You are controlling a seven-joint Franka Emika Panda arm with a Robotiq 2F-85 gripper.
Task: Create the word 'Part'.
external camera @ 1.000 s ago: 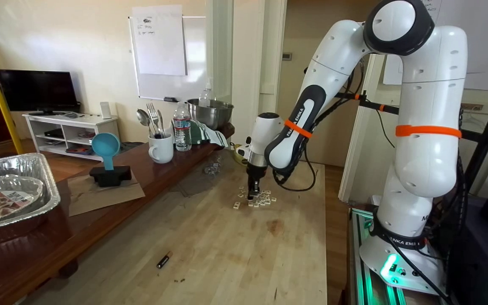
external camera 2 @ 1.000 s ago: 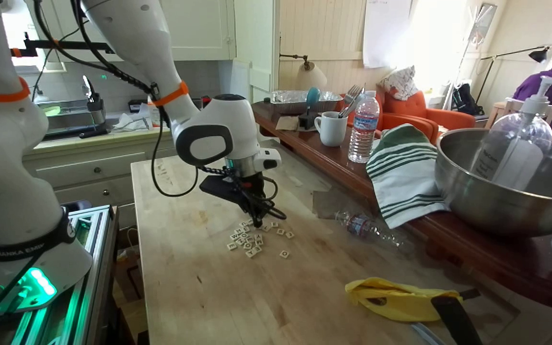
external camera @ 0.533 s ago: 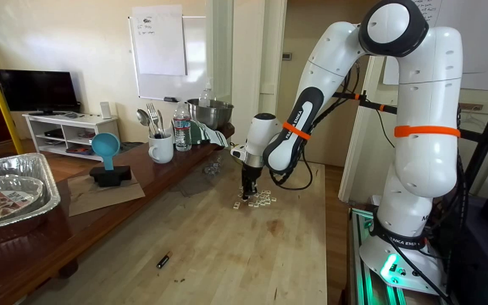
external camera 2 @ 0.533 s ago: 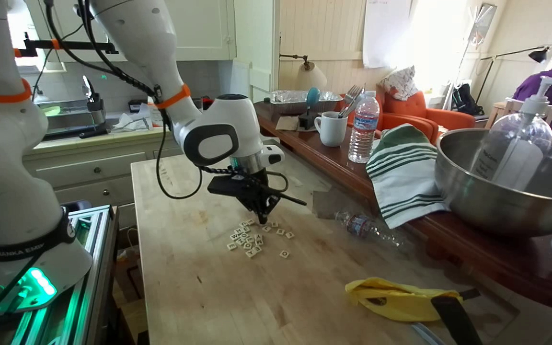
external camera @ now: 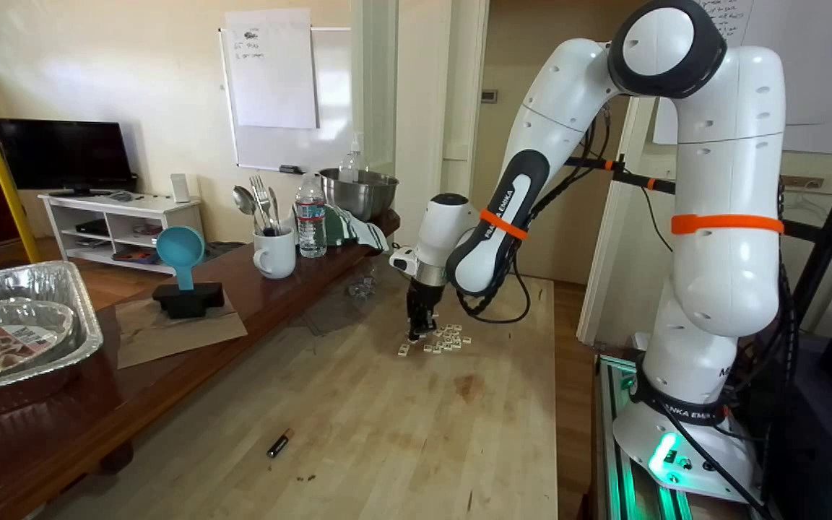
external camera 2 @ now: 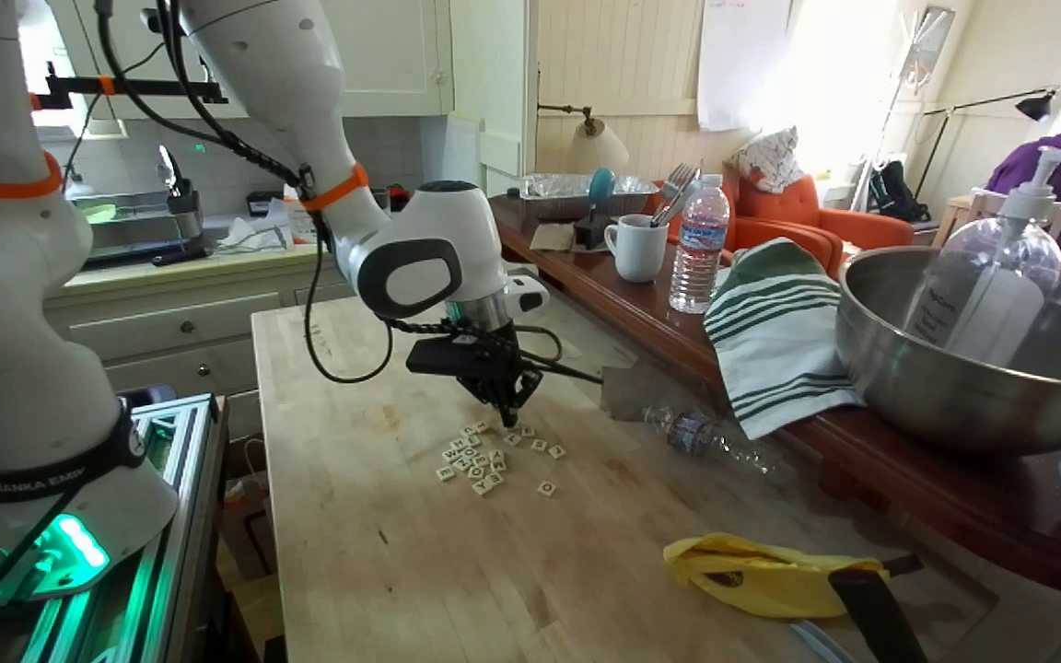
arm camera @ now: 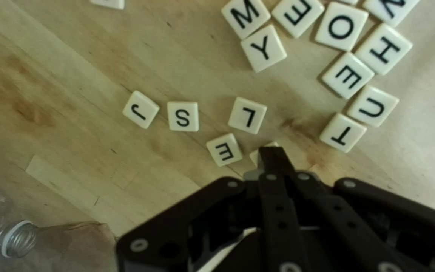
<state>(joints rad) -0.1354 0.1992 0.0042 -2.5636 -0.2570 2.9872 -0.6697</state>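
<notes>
Pale cream letter tiles for the word 'Part' [external camera: 452, 339] lie loosely scattered on the wooden table, and both exterior views show them. In the wrist view a T tile [arm camera: 343, 133] can be read, with an E tile [arm camera: 224, 150], an L tile [arm camera: 247, 115] and an S tile [arm camera: 183, 116] to its left. P, A and R cannot be made out there. My gripper [arm camera: 272, 151] is shut, its fingertips together with nothing between them. They hang over one tile [arm camera: 254, 157] and hide its letter; whether they touch it I cannot tell.
A plastic bottle [external camera 2: 692, 433] lies on the table beside the raised dark wooden ledge [external camera 2: 586, 276]. A yellow object [external camera 2: 761, 575] rests farther along, and a battery [external camera: 280, 443] lies apart from the tiles. On the ledge stand a mug of cutlery [external camera: 274, 254] and a metal bowl [external camera 2: 973, 396].
Over the last second my shut gripper has shifted a short way towards the ledge and tilted slightly. The tiles show no visible movement.
</notes>
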